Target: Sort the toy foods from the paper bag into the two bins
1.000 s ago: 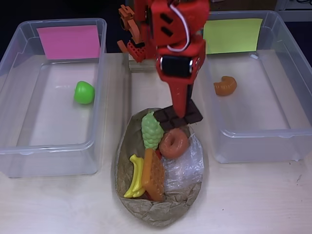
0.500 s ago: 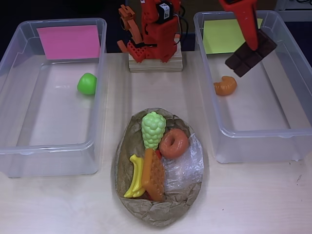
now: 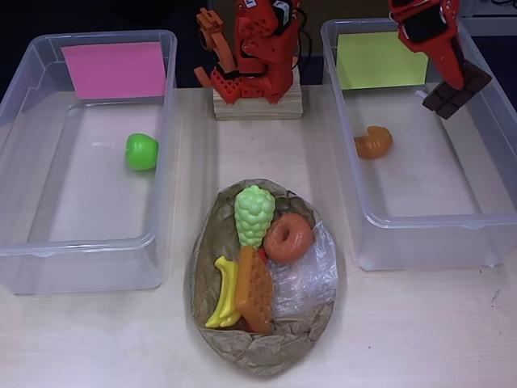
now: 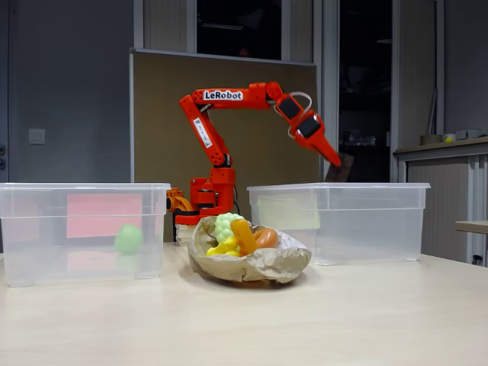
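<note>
Pale wooden worktop, carrying all.
Two clear plastic tubs: pink-labelled with round green apple; yellow-green-labelled with orange croissant.
Crumpled brown paper bag between, fruit and pastries mixed, awaiting sorting.
Orange fingers clamped on dark chocolate bar, above yellow-green tub, likely for release.

One word is showing legibly: "LeRobot", in dark letters on a white sticker, running along the upper link of the orange arm in the fixed view. A second white sticker is lying on the arm's slanted lower link, its print too small to read. The pink label and the yellow-green label on the bins are showing no writing in the overhead view.
</note>
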Motion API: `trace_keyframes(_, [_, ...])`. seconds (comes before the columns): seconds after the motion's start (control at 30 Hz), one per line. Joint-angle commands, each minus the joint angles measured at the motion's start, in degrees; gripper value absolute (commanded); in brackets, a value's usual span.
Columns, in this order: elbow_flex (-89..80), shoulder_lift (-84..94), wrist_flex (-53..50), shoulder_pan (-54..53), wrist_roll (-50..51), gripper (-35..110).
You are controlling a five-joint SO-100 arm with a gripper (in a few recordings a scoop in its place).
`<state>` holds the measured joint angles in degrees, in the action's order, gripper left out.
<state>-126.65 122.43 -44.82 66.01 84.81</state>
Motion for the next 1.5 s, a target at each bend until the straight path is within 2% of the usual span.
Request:
trace_keyframes(0.0, [-4.48, 0.44, 5.01, 2.99, 6.42, 0])
trace_keyframes(0.13, [-7.29, -2.55, 9.84, 4.57, 8.26, 0])
trace_keyframes(0.33, [-12.66, -9.32, 25.05, 8.17, 11.87, 0])
trace_keyframes(0.43, [-12.13, -13.62, 31.64, 7.91, 5.01, 0])
trace_keyframes(0.57, [-12.39, -16.44, 43.95, 8.53, -12.04, 0])
trace_keyframes(0.63, [-12.48, -16.96, 46.67, 10.11, -17.05, 0])
trace_keyframes(0.7, [-13.54, -17.49, 48.87, 11.95, -17.84, 0])
trace_keyframes(0.8, [-19.07, -18.46, 56.16, 14.33, -13.27, 0])
trace_keyframes(0.9, [-22.15, -19.78, 56.69, 16.79, -12.39, 0])
trace_keyframes(1.1, [-26.19, -17.23, 50.19, 21.18, -7.65, 0])
trace_keyframes(1.3, [-30.23, -16.44, 51.33, 22.06, -0.09, 0])
trace_keyframes(1.47, [-31.38, -16.88, 52.12, 22.32, 3.16, 15])
